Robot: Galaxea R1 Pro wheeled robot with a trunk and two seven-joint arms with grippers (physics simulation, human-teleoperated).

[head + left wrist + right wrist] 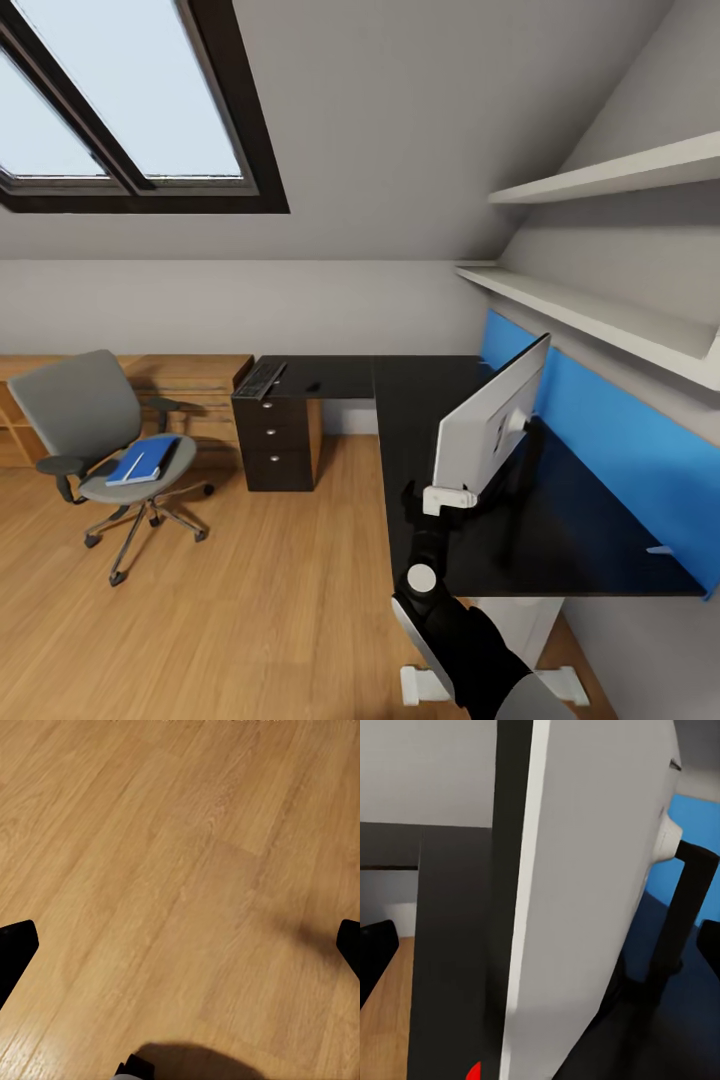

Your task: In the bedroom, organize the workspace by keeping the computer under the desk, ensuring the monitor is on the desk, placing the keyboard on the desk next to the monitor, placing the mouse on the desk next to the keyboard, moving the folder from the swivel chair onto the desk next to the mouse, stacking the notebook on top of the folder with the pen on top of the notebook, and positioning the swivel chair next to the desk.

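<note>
Jaws of the right gripper point(447, 497) are wide open around the white-backed, black-edged monitor point(490, 425) on the black desk point(560, 530).

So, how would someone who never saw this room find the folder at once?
Look under the skylight at the grey swivel chair standing on the wood floor, apart from the black desk. The folder lies flat on its seat. It is bright blue with a pale band, unlike the grey chair.

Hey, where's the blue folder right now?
In the head view the folder lies on the seat of the grey swivel chair, at the left of the room on the wood floor, apart from the black desk.
</note>
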